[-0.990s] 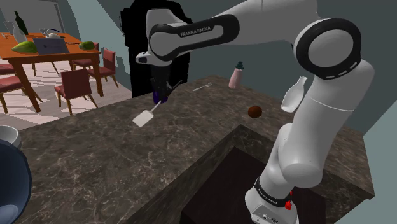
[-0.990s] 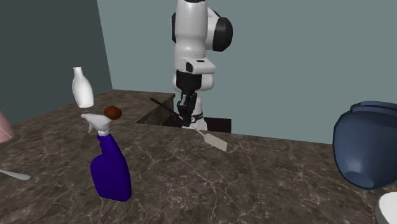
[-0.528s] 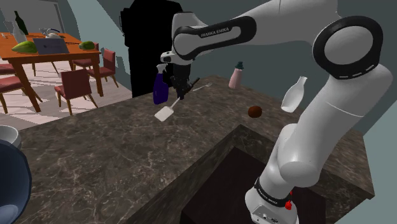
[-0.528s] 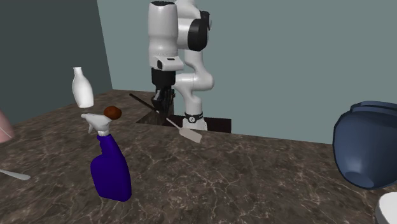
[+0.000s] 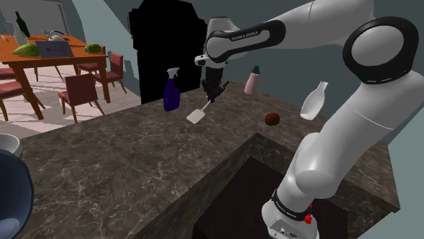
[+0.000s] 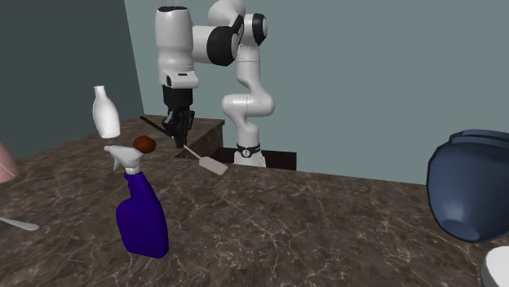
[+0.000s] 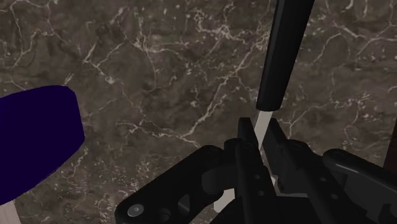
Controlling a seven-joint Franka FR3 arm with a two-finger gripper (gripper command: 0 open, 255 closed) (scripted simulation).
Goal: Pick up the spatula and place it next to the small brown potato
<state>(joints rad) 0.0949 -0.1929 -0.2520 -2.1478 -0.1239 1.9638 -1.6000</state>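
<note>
Well, the pincer (image 5: 209, 92) holds the spatula (image 5: 196, 116) by its thin neck; it looks light and stiff, maybe slippery, blade hanging just below.

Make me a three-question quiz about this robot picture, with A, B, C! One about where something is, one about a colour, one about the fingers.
1. Where is the potato? A on the counter; B up in the air; C in the robot's grip.
2. What colour is the spray bottle? A red; B green; C dark blue.
3. What are the fingers doing? A standing open; B shut on the spatula; C shut on nothing.
Answers: 1 A, it lies on the dark stone. 2 C, its body is blue. 3 B, they clasp its thin shaft.
</note>
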